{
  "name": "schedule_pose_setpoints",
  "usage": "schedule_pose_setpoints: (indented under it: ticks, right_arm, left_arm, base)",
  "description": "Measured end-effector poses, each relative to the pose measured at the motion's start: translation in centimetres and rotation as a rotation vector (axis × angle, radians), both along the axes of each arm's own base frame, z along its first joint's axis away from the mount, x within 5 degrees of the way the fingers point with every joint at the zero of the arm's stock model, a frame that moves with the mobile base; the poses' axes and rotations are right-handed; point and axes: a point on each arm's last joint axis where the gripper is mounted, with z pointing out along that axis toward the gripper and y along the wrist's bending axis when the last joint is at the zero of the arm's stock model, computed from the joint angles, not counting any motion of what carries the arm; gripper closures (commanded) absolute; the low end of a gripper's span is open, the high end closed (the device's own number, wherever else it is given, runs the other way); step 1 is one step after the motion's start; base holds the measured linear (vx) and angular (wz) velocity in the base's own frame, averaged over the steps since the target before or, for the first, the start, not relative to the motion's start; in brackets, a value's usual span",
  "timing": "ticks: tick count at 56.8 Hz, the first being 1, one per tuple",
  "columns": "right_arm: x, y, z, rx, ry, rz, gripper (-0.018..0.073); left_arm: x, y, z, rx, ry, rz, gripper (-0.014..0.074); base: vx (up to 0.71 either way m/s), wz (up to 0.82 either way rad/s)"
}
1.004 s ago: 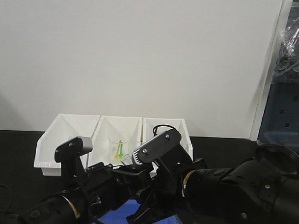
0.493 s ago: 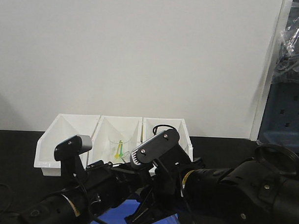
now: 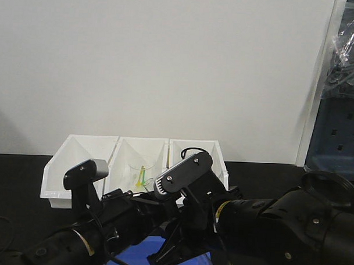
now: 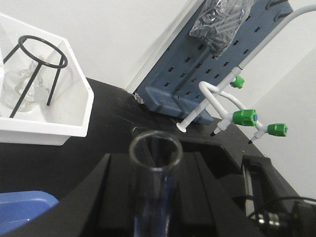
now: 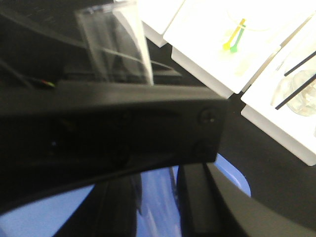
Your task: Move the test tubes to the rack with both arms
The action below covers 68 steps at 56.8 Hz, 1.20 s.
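In the left wrist view, a clear test tube [image 4: 153, 195] stands upright with its open rim towards the camera, and my left gripper [image 4: 154, 170] is shut on it between black fingers [image 4: 106, 197]. The right wrist view shows the tube's top [image 5: 114, 47] sticking up above the left gripper's black body [image 5: 113, 123]. Below it my right gripper [image 5: 170, 205] has its fingers [image 5: 205, 207] either side of streaky glass over the blue tray [image 5: 234, 180]. Whether those fingers press on the glass is unclear. The rack is out of view. Both arms [image 3: 266, 228] meet low in the front view.
Three white open-fronted bins [image 3: 83, 164] stand at the back; the middle one holds a beaker with a yellow-green item [image 3: 140, 176]. One bin holds a black tripod ring [image 4: 42, 54] over a glass flask [image 4: 19, 89]. A blue perforated board [image 4: 197, 74] with green-capped tubing [image 4: 244, 116] is to the right.
The right arm's grey module has barely moved. Less of the blue tray shows between the arms. Little moved in the last half second.
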Motion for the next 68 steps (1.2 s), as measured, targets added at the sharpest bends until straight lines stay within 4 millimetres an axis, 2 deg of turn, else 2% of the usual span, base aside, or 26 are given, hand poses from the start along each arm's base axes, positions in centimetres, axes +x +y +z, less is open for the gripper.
schedule_pose_setpoints:
  ticks: [8, 14, 38, 44, 58, 64, 68]
  right_arm:
    - [0.0, 0.0, 0.0, 0.002, -0.001, 0.000, 0.0569]
    - [0.0, 0.0, 0.0, 0.003, -0.001, -0.001, 0.0568]
    - [0.4, -0.5, 0.1, 0.009, -0.003, -0.023, 0.0568]
    - [1.3, -1.8, 0.1, 0.030, 0.011, -0.087, 0.0568]
    - [4.0, -6.5, 0.3, 0.065, -0.007, -0.253, 0.0568]
    - [4.4, -9.3, 1.5, 0.149, -0.050, -0.353, 0.0568]
    - [3.9, -11.3, 2.6, 0.198, -0.113, -0.402, 0.0568]
  left_arm:
    - [0.0, 0.0, 0.0, -0.001, -0.002, 0.000, 0.0232]
    - [0.0, 0.0, 0.1, -0.005, -0.006, 0.000, 0.0183]
    - [0.0, 0.0, 0.3, -0.020, -0.023, 0.001, 0.0174]
    - [0.0, 0.0, 0.3, -0.020, -0.023, 0.001, 0.0174]
    - [0.0, 0.0, 0.3, -0.020, -0.023, 0.001, 0.0174]
    - [0.0, 0.0, 0.2, -0.015, -0.018, 0.001, 0.0175]
    - [0.0, 0.0, 0.1, -0.004, -0.011, 0.000, 0.0175]
  base:
    - [0.00, 0.00]
    - [0.00, 0.00]
    - [0.00, 0.00]
    - [0.00, 0.00]
    - [0.00, 0.00]
    - [0.00, 0.00]
    - [0.00, 0.00]
